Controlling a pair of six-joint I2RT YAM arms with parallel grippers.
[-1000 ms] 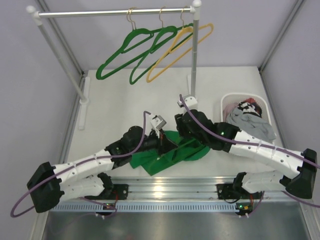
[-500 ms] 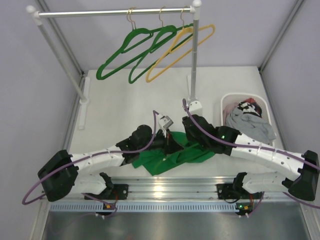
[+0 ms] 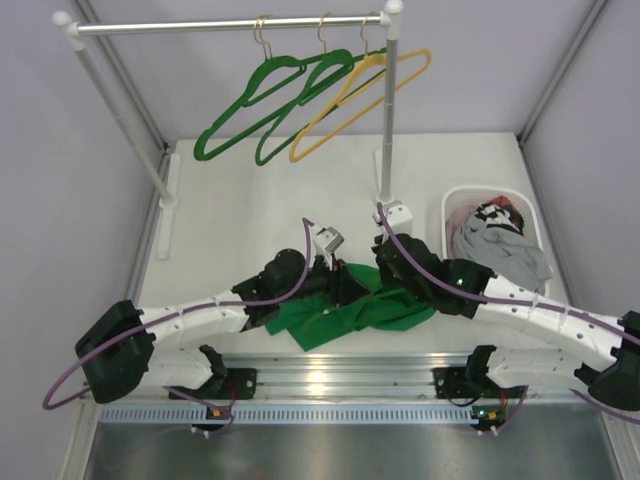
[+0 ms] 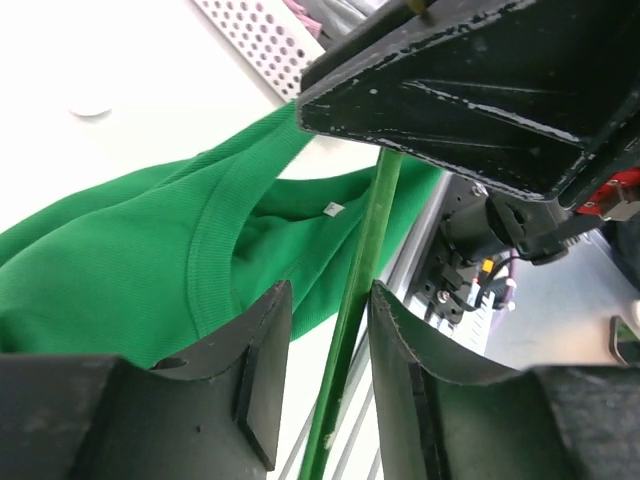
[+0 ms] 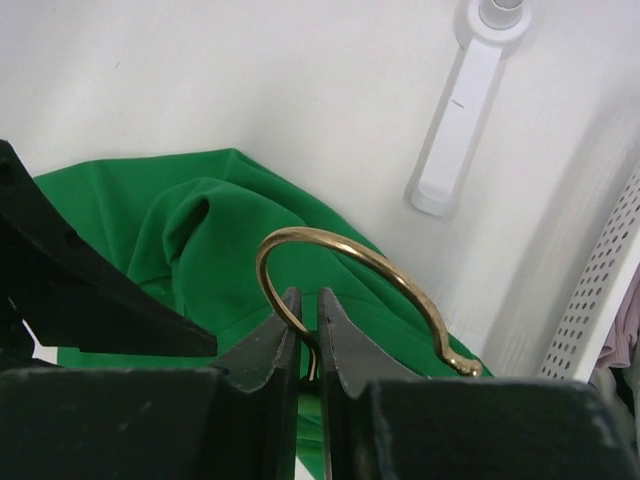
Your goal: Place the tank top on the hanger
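The bright green tank top (image 3: pixel 340 315) lies crumpled on the table between my two arms. It also shows in the left wrist view (image 4: pixel 130 270) and in the right wrist view (image 5: pixel 150 220). My right gripper (image 3: pixel 388 262) (image 5: pixel 308 305) is shut on the brass hook (image 5: pixel 350 255) of the hanger, just above the cloth. My left gripper (image 3: pixel 345 285) (image 4: pixel 322 350) is open, with the hanger's thin green bar (image 4: pixel 355 290) running between its jaws, close to the right one. In the top view the hanger is partly hidden by the arms.
Two green hangers (image 3: pixel 245 105) (image 3: pixel 305 105) and a yellow hanger (image 3: pixel 365 100) hang on the rail at the back. The rack's post foot (image 3: pixel 392 213) (image 5: pixel 455 120) stands just behind my right gripper. A white basket (image 3: pixel 452 200) holds a grey garment (image 3: pixel 505 250) at the right.
Both grippers shifted a little to the right, and the tank top moved with them. The left arm stretched out farther.
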